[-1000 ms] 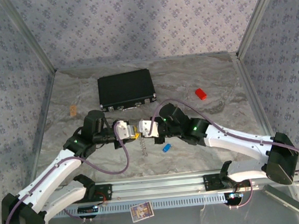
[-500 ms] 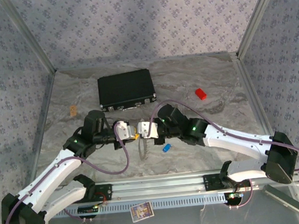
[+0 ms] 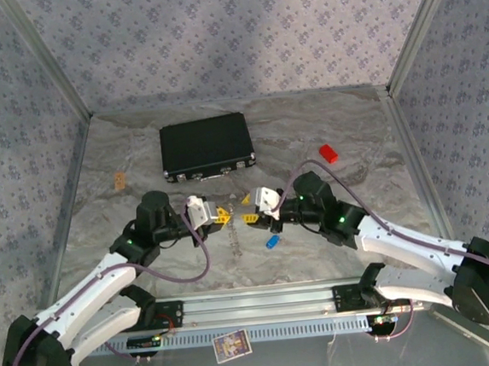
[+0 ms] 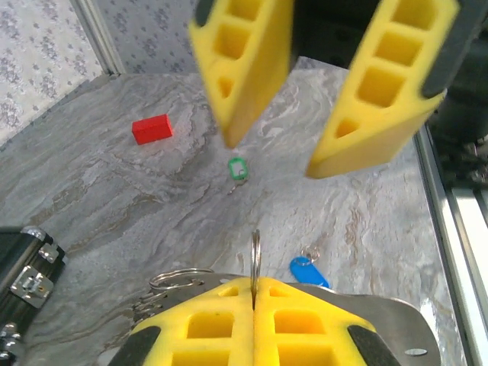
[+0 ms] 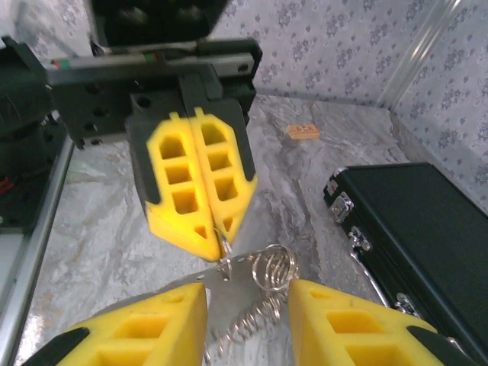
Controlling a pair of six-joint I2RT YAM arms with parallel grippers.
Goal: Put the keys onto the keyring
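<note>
The right gripper (image 3: 248,210) has backed off open, the left gripper (image 3: 223,216) pinches the keyring (image 4: 255,255), and the blue key (image 3: 273,241) lies nearer the right.

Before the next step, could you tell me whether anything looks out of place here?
Nothing is spilled or damaged. The blue key and the green key lie loose and apart on the table, neither on the keyring, which the left gripper pinches edge-on, its chain dangling.
</note>
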